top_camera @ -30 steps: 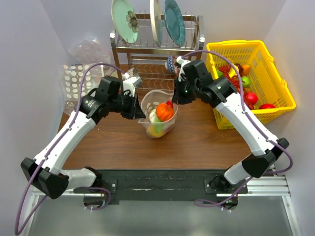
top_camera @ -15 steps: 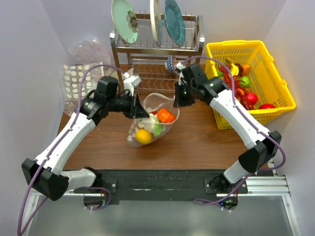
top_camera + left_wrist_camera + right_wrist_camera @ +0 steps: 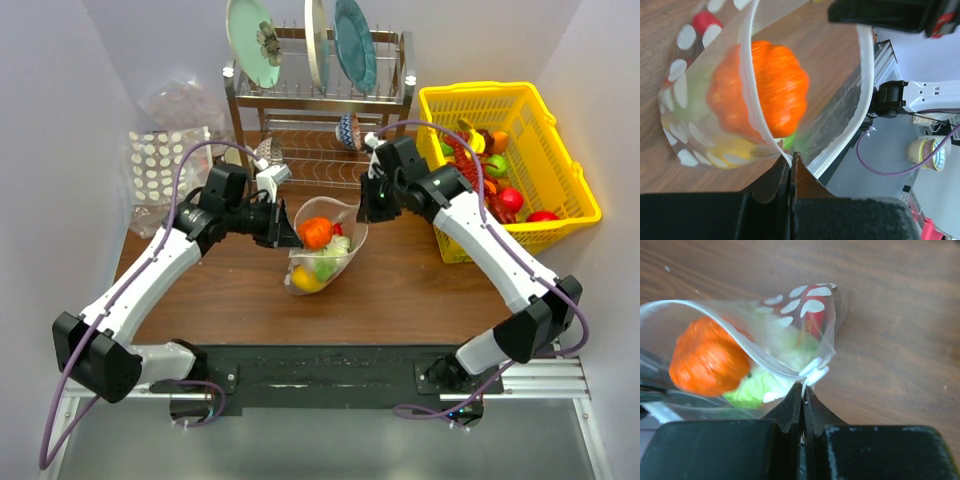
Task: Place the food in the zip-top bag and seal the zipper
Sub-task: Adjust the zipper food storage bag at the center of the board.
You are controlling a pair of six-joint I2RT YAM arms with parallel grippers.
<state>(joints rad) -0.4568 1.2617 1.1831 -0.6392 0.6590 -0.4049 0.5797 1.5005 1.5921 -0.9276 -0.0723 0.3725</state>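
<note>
Zip-top bag [image 3: 342, 258]: one, held over the worktop [image 3: 420, 290] between both hands. Its long axis runs far to near, with the mouth up and far and the closed end low and near. My left hand [image 3: 288, 230] is pinched on the left mouth corner. Inside I count one orange piece [image 3: 316, 232], one yellow piece [image 3: 306, 281] and one green piece [image 3: 325, 267]; the rest are blurred. My right hand [image 3: 368, 210] is pinched on the right corner. Half a second ago the closed end lay further left.

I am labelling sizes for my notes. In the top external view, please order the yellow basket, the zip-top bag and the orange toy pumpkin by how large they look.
1. yellow basket, clearly the largest
2. zip-top bag
3. orange toy pumpkin, which sits inside the bag's mouth, so it is smaller
</note>
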